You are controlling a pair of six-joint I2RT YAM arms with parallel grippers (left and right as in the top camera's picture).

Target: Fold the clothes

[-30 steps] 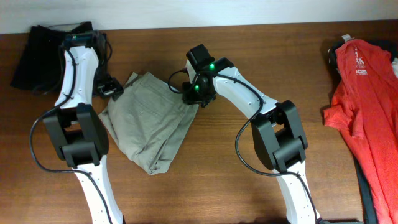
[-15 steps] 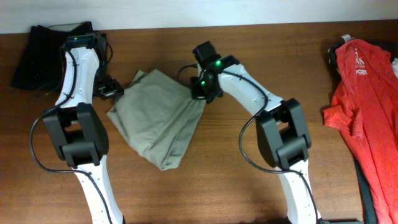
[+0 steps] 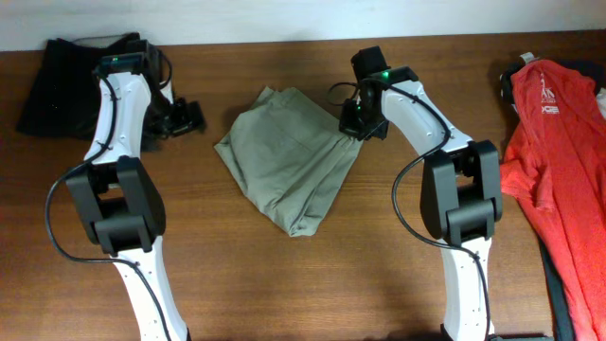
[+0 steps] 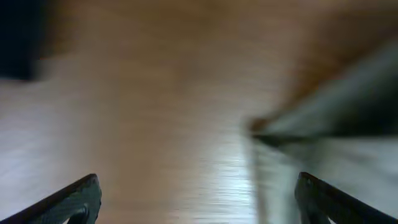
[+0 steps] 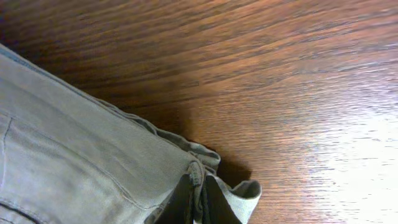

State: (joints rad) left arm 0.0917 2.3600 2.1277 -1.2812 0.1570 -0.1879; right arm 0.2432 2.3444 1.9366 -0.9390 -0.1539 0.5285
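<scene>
Khaki shorts (image 3: 289,170) lie mid-table, roughly folded over. The right gripper (image 3: 358,121) is pinched tight on their right edge, while the left gripper (image 3: 185,116) hangs wide apart, empty. Plenty left, I'd judge — the red T-shirt (image 3: 559,161) sprawls unfolded at right, though the black garment (image 3: 52,80) sits folded far left.

left gripper (image 3: 187,116) just left of the khaki shorts (image 3: 289,166), jaws spread wide, right gripper (image 3: 357,121) at their right edge, pinched closed on the fabric

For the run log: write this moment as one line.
right gripper: shut on edge of khaki shorts | left gripper: open, empty, over table | red T-shirt: far right | black garment: far left
</scene>
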